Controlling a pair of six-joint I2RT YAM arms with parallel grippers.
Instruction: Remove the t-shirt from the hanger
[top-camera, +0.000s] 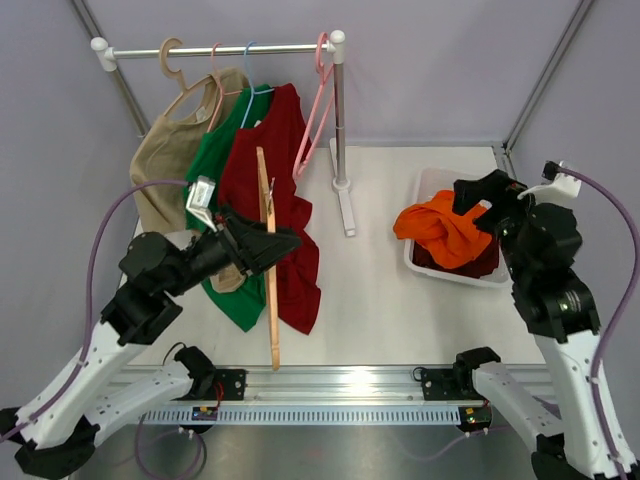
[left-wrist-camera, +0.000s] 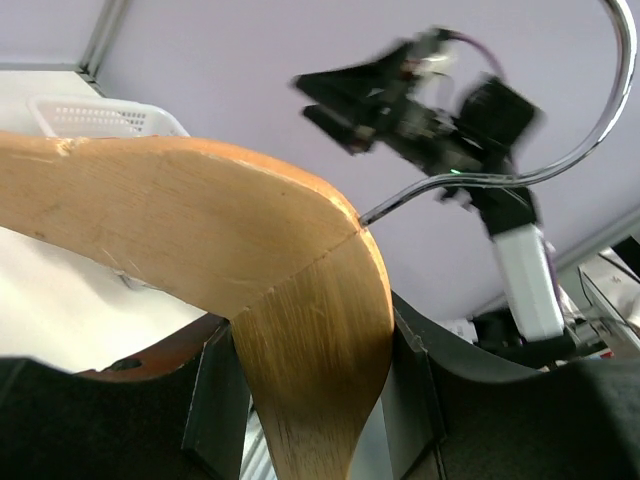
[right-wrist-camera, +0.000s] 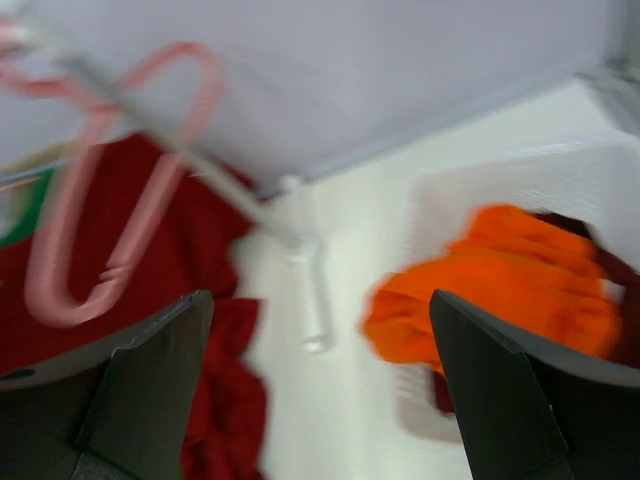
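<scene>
Right wrist view motion-blurred, wooden hanger (left-wrist-camera: 180, 230) cropped at left wrist view's edges

One wooden hanger (top-camera: 271, 300), four rail hangers (top-camera: 321, 55); four shirts (top-camera: 285, 150), perhaps five; one basket (top-camera: 428, 180); one rack (top-camera: 340, 120).

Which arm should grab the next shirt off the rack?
Right, probably: the right end effector is open and empty over the basket; the left end effector is clamped on the wooden hanger.

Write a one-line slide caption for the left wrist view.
Left tool clamps a bare wooden hanger, right arm blurred beyond.
</scene>
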